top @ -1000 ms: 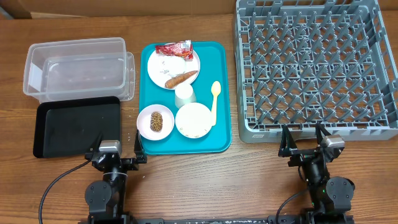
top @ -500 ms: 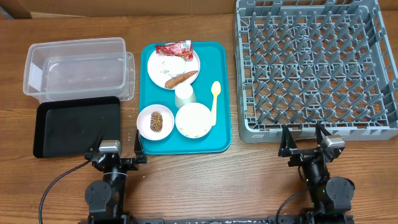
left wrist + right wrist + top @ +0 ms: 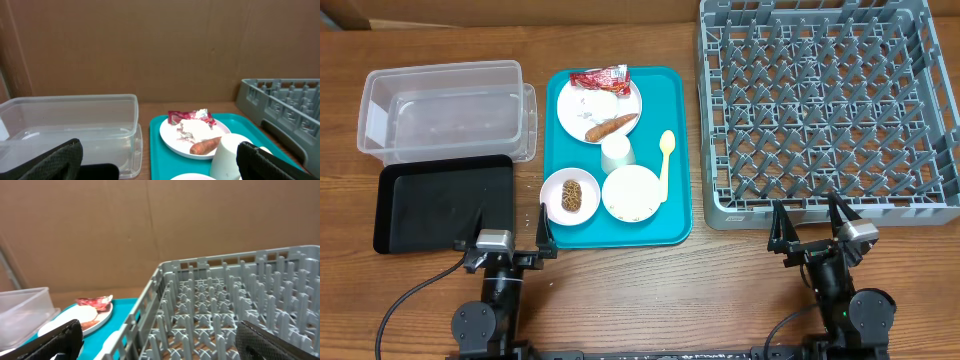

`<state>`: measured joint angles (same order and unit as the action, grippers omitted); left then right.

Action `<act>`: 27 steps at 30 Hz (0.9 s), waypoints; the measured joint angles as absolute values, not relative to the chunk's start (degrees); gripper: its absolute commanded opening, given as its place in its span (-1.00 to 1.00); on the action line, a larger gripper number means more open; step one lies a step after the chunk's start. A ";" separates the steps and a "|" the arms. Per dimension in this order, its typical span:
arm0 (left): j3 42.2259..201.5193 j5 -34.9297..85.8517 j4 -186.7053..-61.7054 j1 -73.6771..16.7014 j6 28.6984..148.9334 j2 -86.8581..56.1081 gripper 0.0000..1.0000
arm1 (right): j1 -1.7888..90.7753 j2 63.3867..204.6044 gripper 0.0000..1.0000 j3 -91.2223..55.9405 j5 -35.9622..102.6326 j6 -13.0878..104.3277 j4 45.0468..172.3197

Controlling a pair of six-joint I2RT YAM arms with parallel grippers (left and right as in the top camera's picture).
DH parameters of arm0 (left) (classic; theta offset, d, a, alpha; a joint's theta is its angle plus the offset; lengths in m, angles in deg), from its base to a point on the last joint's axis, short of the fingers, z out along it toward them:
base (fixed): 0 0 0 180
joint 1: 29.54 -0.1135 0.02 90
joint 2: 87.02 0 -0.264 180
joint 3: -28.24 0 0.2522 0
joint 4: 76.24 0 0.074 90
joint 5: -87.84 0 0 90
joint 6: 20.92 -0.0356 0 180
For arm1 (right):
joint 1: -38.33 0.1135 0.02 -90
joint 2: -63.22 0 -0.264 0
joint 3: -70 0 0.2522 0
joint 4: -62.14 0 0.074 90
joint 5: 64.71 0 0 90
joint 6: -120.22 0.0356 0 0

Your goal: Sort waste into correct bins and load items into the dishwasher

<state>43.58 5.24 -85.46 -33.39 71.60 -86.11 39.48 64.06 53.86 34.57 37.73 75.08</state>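
On the teal tray (image 3: 675, 215), a white plate (image 3: 625, 104) holds a red wrapper (image 3: 600, 79), a white napkin (image 3: 587, 102) and a carrot (image 3: 612, 126). In front of it stand a cup (image 3: 617, 153), a yellow spoon (image 3: 666, 160), a bowl (image 3: 553, 203) with a brown lump (image 3: 571, 193), and a bowl with rice (image 3: 632, 192). The clear tub (image 3: 445, 108) and black tray (image 3: 445, 205) lie to the left, the grey rack (image 3: 830, 105) to the right. My left gripper (image 3: 510, 226) is open and empty before the trays. My right gripper (image 3: 812, 218) is open and empty before the rack.
The left wrist view shows the tub (image 3: 70, 125), wrapper (image 3: 186, 116), carrot (image 3: 205, 145) and cup (image 3: 229, 155). The right wrist view shows the rack (image 3: 225, 305) and wrapper (image 3: 94, 302). A brown cardboard wall stands behind the table.
Both arms have shifted very slightly near the table's front edge. The things on the table have not moved.
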 measured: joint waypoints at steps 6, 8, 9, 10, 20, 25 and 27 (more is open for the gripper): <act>52.78 6.03 -91.72 -33.39 71.58 -85.20 1.00 | 39.48 64.11 1.00 42.89 35.58 37.12 82.68; 56.87 6.12 -93.57 -33.39 71.60 -83.54 1.00 | 39.48 64.39 1.00 38.61 35.62 36.24 85.42; 59.14 6.21 -94.32 -33.39 71.60 -82.27 1.00 | 39.48 64.74 1.00 36.62 35.62 35.92 86.60; 61.31 6.25 -95.52 -33.39 71.58 -80.96 1.00 | 39.48 65.53 1.00 33.91 35.66 35.61 88.76; 90.25 7.43 -114.47 -33.39 71.41 -56.94 1.00 | 39.48 82.27 1.00 11.66 35.93 34.43 105.13; 109.70 7.74 -127.65 -33.11 71.43 -40.59 1.00 | 39.48 94.27 1.00 1.06 35.88 33.53 112.30; 117.44 7.67 -132.87 -32.13 71.43 -33.79 1.00 | 39.48 99.65 1.00 -3.90 35.82 32.59 115.54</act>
